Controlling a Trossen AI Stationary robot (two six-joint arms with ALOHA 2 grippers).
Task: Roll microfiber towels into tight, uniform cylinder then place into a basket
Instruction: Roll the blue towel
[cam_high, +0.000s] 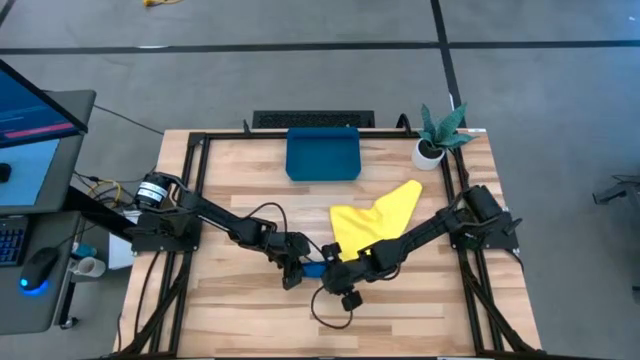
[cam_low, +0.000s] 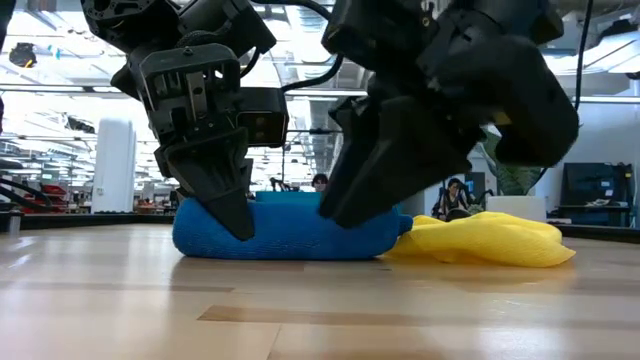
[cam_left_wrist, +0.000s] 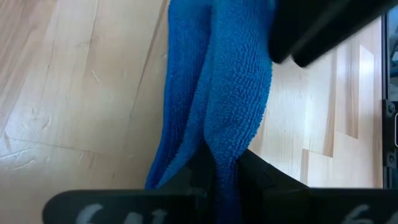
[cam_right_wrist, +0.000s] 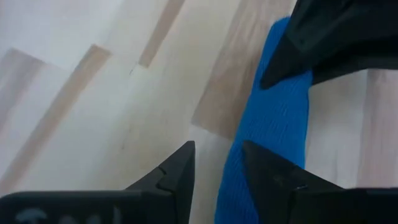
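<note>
At the table's near middle: blue towel (cam_low: 285, 232), one, rolled into a low cylinder lying flat on the wooden table (cam_high: 240, 320), both grippers on it. Left gripper (cam_left_wrist: 221, 171), one, fingers drawn together and pinching a fold at one end of the roll. Right gripper (cam_right_wrist: 217, 163), one, fingers apart, one tip over the bare wood and the other pressed on the roll's far end; whether it has any real purchase cannot be told.

Risks, as judged. The roll looks loose at the pinched end, where two layers gape; if the left gripper lets go or lifts alone, the cloth is likely to unwind. With the right fingers merely resting, a lift could leave that end sagging and the cylinder bent or uneven. The two grippers stand close together and could knock one another.

Just beyond, touching or nearly touching the roll: yellow towel (cam_high: 375, 215), one, unrolled and crumpled, liable to be dragged along if the blue roll is swept toward it.

Farther back, well apart: basket (cam_high: 322, 153), one, dark blue, with nothing showing in it.

At the far right corner: potted plant (cam_high: 437, 135), one.
</note>
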